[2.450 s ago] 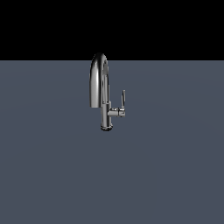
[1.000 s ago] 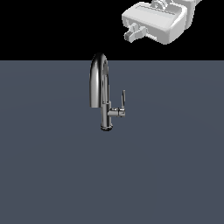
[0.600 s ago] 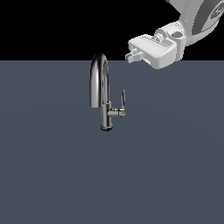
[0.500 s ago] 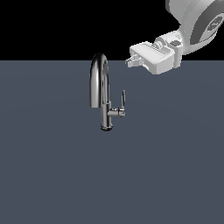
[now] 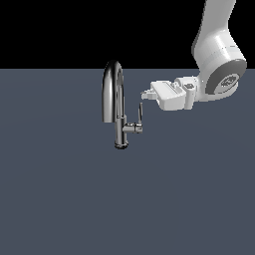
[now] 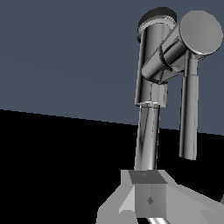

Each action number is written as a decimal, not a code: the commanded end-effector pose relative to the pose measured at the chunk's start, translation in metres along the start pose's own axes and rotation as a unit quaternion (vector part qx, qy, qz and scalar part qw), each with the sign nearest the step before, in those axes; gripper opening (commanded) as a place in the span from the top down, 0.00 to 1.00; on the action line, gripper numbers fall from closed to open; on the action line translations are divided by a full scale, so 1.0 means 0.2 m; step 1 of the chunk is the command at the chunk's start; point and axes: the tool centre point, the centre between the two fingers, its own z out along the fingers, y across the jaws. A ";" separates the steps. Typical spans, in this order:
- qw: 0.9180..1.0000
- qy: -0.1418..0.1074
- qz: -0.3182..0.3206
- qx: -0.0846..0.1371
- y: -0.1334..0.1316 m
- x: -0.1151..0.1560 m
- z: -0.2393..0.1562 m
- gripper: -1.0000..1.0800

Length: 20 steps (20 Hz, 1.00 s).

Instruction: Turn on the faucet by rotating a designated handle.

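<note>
The chrome faucet [image 5: 114, 107] stands upright on the grey surface, its gooseneck spout arching toward the exterior view's left. Its handle [image 5: 140, 115] is a thin blade standing upright at the end of a short stub on the column's right side. My gripper [image 5: 145, 94] points at the faucet from the exterior view's right, its tips just above and right of the blade's top, a small gap apart from it. The fingers look pressed together with nothing between them. In the wrist view the faucet column [image 6: 148, 92] and handle blade [image 6: 189, 118] fill the picture beyond the gripper [image 6: 149, 199].
A flat dark grey surface [image 5: 60, 199] spreads around the faucet. My white arm [image 5: 216, 60] comes down from the exterior view's upper right.
The arm came into view at the upper right and has dropped down and to the left, bringing the gripper close to the top of the handle. The faucet and handle have not moved.
</note>
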 end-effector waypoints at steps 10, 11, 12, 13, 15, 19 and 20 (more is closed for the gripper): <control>0.996 -0.050 0.054 0.051 -0.02 0.20 0.06 1.00; 0.996 -0.051 0.055 0.052 -0.02 0.20 0.06 1.00; 0.996 -0.051 0.055 0.052 -0.02 0.20 0.06 1.00; 0.996 -0.051 0.055 0.052 -0.02 0.20 0.06 1.00; 0.996 -0.051 0.055 0.052 -0.02 0.20 0.06 1.00; 0.996 -0.051 0.055 0.052 0.03 0.19 0.07 1.00; 0.996 -0.051 0.055 0.052 0.04 0.19 0.07 1.00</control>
